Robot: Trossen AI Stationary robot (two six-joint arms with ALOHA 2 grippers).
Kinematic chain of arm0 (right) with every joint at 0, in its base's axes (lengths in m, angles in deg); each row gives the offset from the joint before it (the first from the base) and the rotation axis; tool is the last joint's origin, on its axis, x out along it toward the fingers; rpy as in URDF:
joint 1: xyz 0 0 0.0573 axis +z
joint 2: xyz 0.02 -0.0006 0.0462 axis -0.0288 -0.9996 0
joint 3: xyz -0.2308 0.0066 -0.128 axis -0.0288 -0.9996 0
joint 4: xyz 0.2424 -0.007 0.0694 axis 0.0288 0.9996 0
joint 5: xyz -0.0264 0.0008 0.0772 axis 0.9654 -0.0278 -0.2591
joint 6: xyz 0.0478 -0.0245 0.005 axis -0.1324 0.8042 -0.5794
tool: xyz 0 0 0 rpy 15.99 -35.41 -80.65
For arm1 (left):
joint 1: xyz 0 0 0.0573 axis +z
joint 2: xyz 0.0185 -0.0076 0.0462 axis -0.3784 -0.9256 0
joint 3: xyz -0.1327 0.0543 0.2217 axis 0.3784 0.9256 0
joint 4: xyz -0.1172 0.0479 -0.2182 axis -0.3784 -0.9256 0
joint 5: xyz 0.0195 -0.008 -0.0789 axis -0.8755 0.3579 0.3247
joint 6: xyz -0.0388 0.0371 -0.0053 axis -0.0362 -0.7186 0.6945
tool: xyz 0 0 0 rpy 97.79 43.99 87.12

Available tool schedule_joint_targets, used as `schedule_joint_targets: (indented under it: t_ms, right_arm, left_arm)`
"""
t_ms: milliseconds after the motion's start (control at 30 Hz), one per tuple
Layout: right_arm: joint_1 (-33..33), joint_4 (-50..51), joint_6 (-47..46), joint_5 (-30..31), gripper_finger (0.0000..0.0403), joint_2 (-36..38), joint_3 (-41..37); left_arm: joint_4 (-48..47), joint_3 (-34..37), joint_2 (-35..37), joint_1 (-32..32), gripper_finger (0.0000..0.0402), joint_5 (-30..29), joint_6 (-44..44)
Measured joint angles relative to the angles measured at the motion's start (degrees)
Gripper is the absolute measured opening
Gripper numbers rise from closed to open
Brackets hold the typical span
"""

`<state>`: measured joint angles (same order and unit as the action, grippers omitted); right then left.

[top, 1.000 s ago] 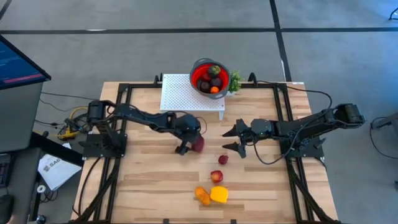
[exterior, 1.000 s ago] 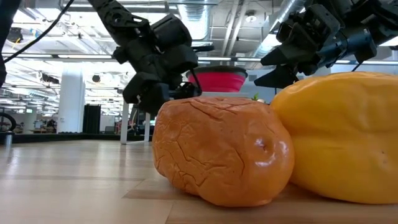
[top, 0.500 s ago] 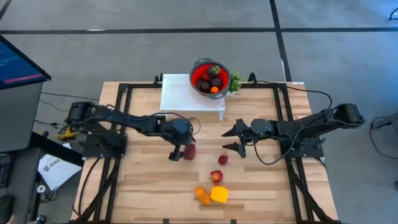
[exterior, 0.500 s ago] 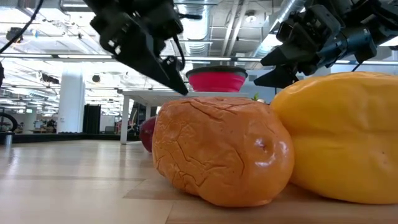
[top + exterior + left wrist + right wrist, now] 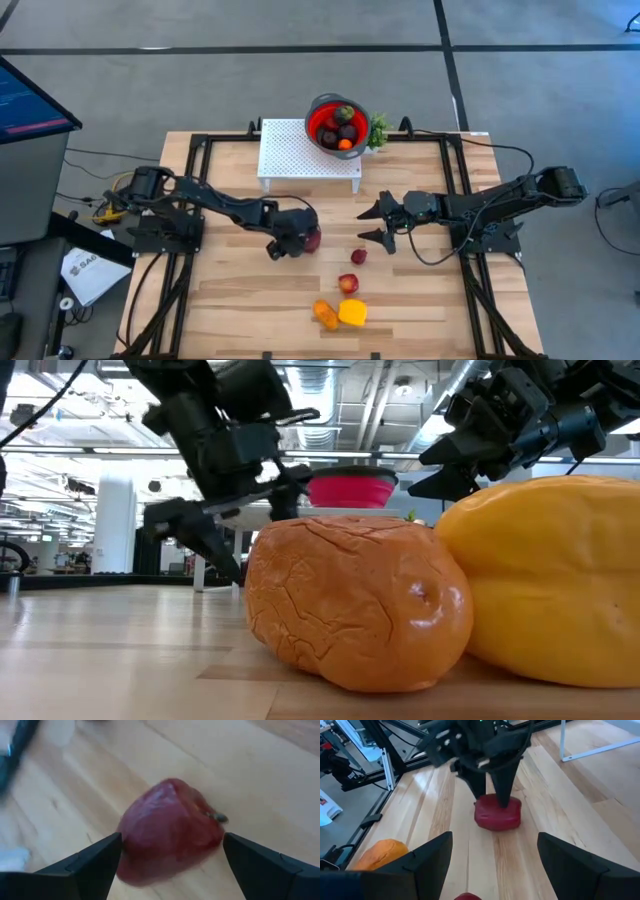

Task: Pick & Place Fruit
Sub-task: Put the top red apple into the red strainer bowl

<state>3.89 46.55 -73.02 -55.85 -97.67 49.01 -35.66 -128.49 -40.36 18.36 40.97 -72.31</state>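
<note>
A maroon fruit (image 5: 312, 240) lies on the wooden counter (image 5: 230, 300) near its middle. The left gripper (image 5: 290, 243) is low over it, jaws spread wide, one finger on each side. The left wrist view shows this closest: the maroon fruit (image 5: 170, 830) sits between the two dark fingertips (image 5: 95, 865). The right wrist view shows the same fruit (image 5: 497, 812) from the opposite side, with the left gripper (image 5: 490, 795) standing over it.

Toward the front edge of the counter lie four more pieces: a small dark red fruit (image 5: 358, 256), a red fruit (image 5: 347, 284), an orange fruit (image 5: 326, 314) and a yellow fruit (image 5: 352, 313), the last two touching. The low view is filled by that orange fruit (image 5: 355, 605) and yellow fruit (image 5: 545, 575), which hide the maroon one behind them.

The right gripper (image 5: 378, 222) hangs above the counter right of centre, jaws spread and holding nothing, near the small dark red fruit.

At the back edge, a white perforated stand (image 5: 300, 155) carries a red bowl (image 5: 320, 108) with a grey rim, holding several fruits, among them a small orange one (image 5: 344, 144). Only the high view looks into the bowl; the low view shows just its red side (image 5: 350, 490).
</note>
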Motion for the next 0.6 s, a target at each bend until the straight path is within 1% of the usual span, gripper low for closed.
schedule_joint_targets:
  t_ms: [67, 200, 300, 433, 500, 600]
  right_arm:
    - [0.0, 0.0, -0.4, 0.0, 0.0285, 0.0, 0.0]
    - [0.0, -0.2, -0.5, 0.0, 0.0285, 0.0, 0.0]
    - [0.0, -0.2, -0.5, 0.0, 0.0285, 0.0, 0.0]
    - [0.0, -0.3, -0.5, 0.0, 0.0285, 0.0, 0.0]
    - [0.0, -0.4, -0.5, 0.0, 0.0285, 0.0, 0.0]
    - [0.0, -0.4, -0.5, 0.0, 0.0285, 0.0, 0.0]
  left_arm:
    - [1.3, -0.1, -1.5, 0.0, 0.0343, -0.3, -2.1]
    - [3.4, 0.2, -3.5, 0.2, 0.0344, 0.3, -1.8]
    - [4.2, 0.1, -3.6, 0.1, 0.0342, 3.1, -1.6]
    - [4.7, 0.2, -3.6, 0.1, 0.0331, 3.7, 1.4]
    - [4.6, 0.2, -3.6, 0.1, 0.0322, 4.9, 2.9]
    - [5.2, 0.2, -3.6, 0.1, 0.0312, 5.7, 7.2]
